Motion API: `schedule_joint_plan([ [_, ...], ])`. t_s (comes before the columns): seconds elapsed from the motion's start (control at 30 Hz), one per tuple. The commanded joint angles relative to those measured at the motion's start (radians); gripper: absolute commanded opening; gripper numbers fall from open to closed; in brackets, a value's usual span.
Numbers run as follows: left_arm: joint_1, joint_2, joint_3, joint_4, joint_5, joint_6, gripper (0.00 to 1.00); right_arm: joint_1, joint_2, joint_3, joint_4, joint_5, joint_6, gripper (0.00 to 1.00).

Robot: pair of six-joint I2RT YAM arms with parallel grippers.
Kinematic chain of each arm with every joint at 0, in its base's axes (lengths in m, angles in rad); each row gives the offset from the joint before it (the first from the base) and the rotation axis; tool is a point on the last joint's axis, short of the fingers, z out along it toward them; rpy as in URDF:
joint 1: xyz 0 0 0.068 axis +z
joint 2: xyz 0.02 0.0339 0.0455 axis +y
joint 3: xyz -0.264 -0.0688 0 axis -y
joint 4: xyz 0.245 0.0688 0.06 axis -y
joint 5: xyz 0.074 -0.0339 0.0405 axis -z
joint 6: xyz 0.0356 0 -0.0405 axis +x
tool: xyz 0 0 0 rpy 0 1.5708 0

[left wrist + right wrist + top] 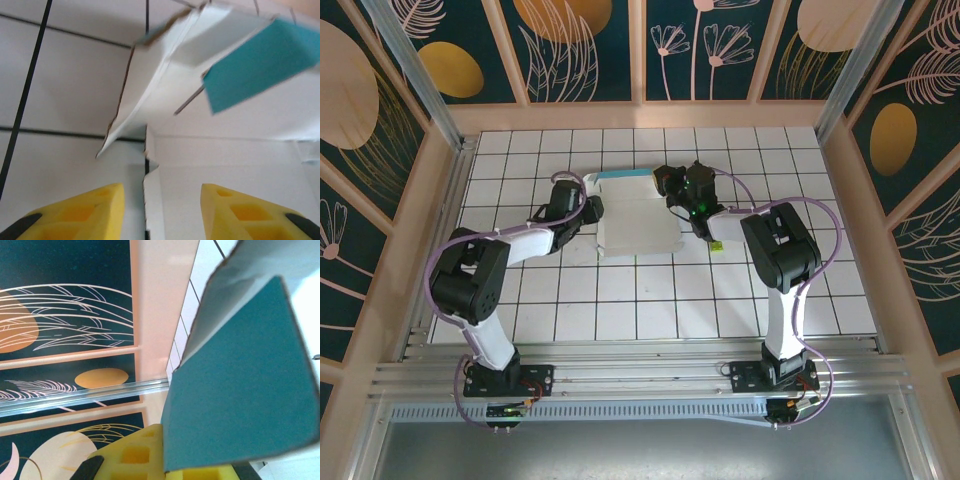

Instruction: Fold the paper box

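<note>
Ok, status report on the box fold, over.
Left tool open at left edge of the white and turquoise cardboard paper box. Right tool shut on its turquoise flap, raised. Small yellow-green scrap lies apart, right side.

On table point(620, 310), paper box point(638, 225) between left claw point(592, 208) and right claw point(672, 196)

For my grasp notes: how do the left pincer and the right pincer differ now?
The left pincer stands open, holding nothing; the right pincer is shut on a blue flap of the paper box. The left pincer is at the box's left edge, the right pincer at its far right corner. Both have yellow fingers.
</note>
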State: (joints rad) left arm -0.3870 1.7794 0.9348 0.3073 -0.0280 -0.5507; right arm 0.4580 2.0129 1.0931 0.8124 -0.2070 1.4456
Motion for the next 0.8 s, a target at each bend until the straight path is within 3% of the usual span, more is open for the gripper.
schedule_joint_plan([
  [0.0, 0.001, 0.075, 0.072, 0.035, 0.011, -0.005, 0.41, -0.006, 0.024, -0.008, -0.073, 0.001, -0.021, 0.00],
  [0.2, 0.001, 0.180, 0.138, 0.048, 0.052, -0.070, 0.40, -0.013, 0.009, -0.014, -0.086, 0.008, -0.031, 0.00],
  [0.4, 0.001, 0.231, 0.186, -0.010, -0.040, -0.063, 0.41, -0.015, 0.009, -0.017, -0.083, 0.004, -0.029, 0.00],
  [0.57, 0.008, 0.282, 0.238, -0.068, -0.037, -0.056, 0.41, -0.014, 0.012, -0.018, -0.081, 0.001, -0.027, 0.00],
  [0.77, 0.010, 0.314, 0.244, -0.014, 0.119, -0.049, 0.35, -0.014, 0.016, -0.016, -0.080, 0.001, -0.024, 0.00],
])
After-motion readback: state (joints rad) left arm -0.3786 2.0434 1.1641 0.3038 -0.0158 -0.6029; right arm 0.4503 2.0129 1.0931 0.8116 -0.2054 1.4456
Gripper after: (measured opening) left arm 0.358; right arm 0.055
